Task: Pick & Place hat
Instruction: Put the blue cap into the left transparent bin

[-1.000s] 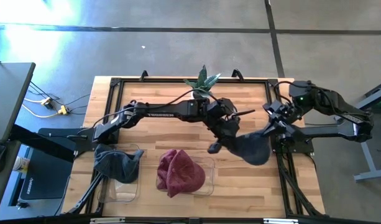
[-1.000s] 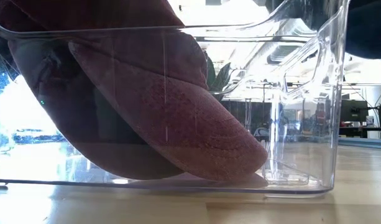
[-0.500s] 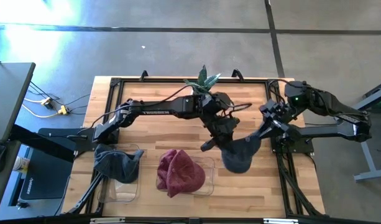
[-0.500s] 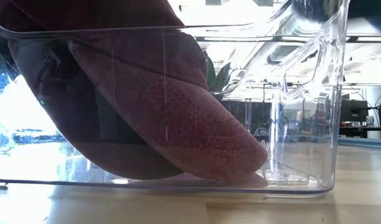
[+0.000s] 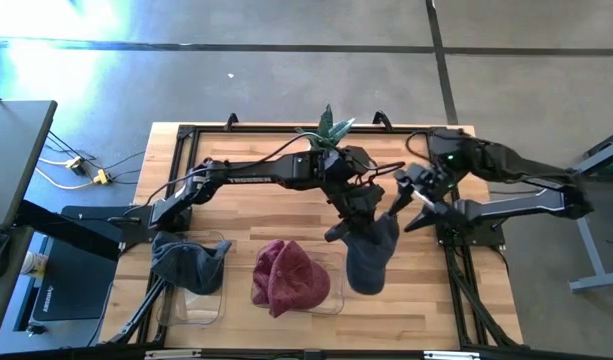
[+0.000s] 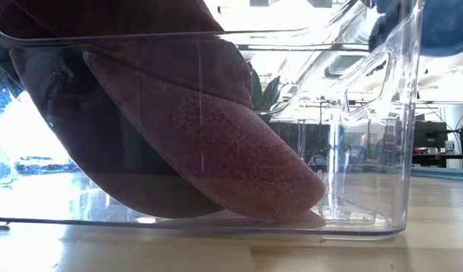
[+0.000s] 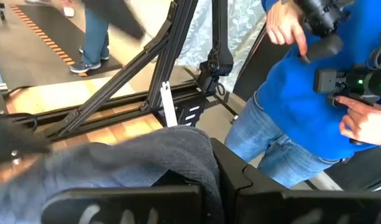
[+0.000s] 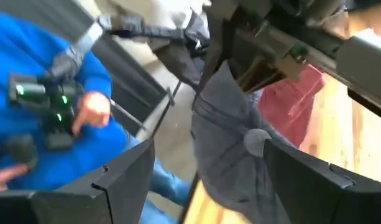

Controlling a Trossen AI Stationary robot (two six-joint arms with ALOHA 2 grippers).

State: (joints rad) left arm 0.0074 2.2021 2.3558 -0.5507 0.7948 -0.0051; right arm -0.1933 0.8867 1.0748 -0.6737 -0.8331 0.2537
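From above I see the wooden slatted table (image 5: 286,215) standing on a grey concrete floor (image 5: 286,80), with a small potted plant (image 5: 326,130) at its far edge, a red cap (image 5: 286,277) in a clear bin (image 6: 382,151) and a grey hat (image 5: 186,262) in the bin beside it. My left gripper (image 5: 351,228) is clenched on the dark grey hat (image 5: 368,258), which hangs above the boards right of the red cap, while my right gripper (image 5: 411,205) stands spread wide just beside it, holding nothing. Beyond the table, a person in a blue top (image 7: 314,106) and jeans holds a controller (image 8: 47,93).
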